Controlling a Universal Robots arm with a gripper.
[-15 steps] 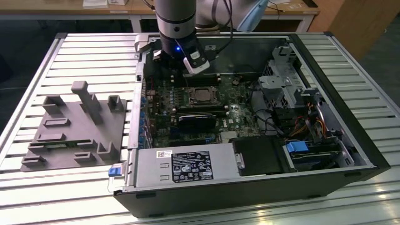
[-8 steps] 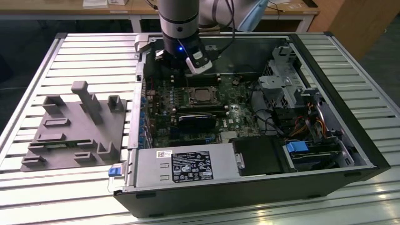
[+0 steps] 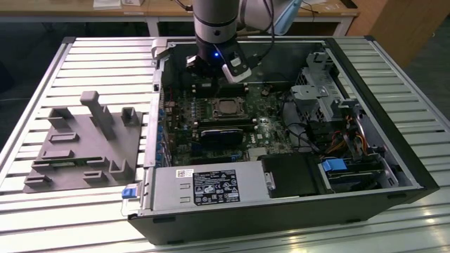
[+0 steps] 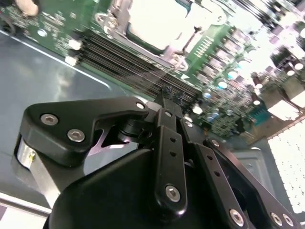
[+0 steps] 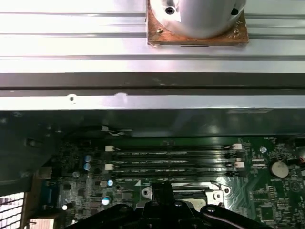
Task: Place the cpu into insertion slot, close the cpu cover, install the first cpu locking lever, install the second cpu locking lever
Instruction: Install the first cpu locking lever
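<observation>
Circuit board (image 5: pixel 259 198) green, with black memory slots (image 5: pixel 171 160). Chip (image 3: pixel 226 107) dull silver-grey. Computer case (image 3: pixel 404 158) black. Desk (image 3: pixel 105 58) silver, ribbed in long stripes. Moulded tray (image 3: pixel 84 142) plain grey. Power supply (image 3: pixel 176 184) silver with a black label (image 3: pixel 214 186). Small tab (image 3: pixel 129 192) bright blue. Arm (image 3: pixel 214 21) silver-grey.

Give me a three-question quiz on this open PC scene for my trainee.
1. True or false: the grey fixture lies on the slatted table, outside the computer case.
2. The claw hovers over: A motherboard, B grey fixture, C slatted table.
3. Where does the cpu lie?
Key: 1 true; 2 A; 3 in the insertion slot.
</observation>
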